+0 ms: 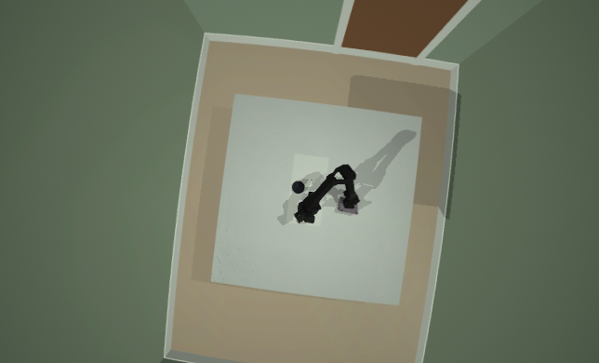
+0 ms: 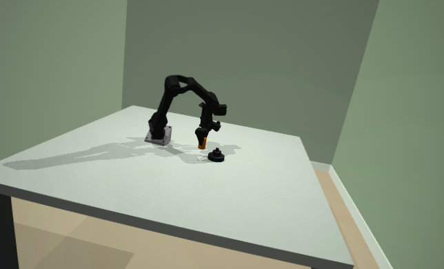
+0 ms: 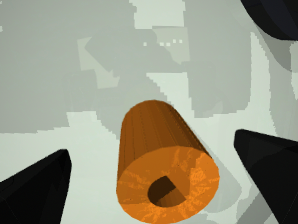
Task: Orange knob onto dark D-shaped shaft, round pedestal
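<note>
The orange knob (image 3: 162,163) (image 2: 203,143) stands upright on the table, its D-shaped hole facing up in the wrist view. My gripper (image 3: 154,149) (image 2: 201,138) (image 1: 304,217) is open. Its two dark fingers stand on either side of the knob, apart from it, low over the table. The shaft's flat side cannot be seen.
The arm's base (image 2: 159,136) (image 1: 348,207) is bolted to the pale table (image 2: 156,193) to one side of the knob. The arm arches over from it. The table's edges are far from the work area.
</note>
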### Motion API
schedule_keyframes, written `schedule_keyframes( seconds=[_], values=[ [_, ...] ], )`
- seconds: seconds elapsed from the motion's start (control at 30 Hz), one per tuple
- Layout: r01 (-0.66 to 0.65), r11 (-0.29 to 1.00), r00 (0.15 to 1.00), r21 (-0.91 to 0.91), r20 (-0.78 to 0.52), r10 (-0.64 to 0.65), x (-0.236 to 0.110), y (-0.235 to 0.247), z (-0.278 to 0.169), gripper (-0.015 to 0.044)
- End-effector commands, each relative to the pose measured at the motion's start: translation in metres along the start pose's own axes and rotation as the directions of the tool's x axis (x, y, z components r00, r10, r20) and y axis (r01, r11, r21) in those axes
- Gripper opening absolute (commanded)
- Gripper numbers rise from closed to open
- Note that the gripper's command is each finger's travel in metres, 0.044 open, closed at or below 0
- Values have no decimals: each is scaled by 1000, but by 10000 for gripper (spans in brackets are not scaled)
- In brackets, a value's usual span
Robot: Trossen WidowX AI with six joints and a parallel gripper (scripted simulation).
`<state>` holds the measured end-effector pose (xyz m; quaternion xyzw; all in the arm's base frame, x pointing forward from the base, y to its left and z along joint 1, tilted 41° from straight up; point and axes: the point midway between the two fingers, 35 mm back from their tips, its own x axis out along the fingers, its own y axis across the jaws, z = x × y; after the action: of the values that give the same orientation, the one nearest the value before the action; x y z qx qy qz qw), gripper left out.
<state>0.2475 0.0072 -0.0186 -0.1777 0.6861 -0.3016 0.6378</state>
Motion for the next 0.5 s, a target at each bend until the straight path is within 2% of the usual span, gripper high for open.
schedule_keyframes(
  seconds=[0.0,0.33,0.47],
  values=[
    [7,1000,1000,-5,-1,-7,9,-1,-2,440],
    [9,1000,1000,-5,-1,-9,22,-2,-3,440],
    [9,1000,1000,-5,-1,-9,22,-2,-3,335]
  ],
)
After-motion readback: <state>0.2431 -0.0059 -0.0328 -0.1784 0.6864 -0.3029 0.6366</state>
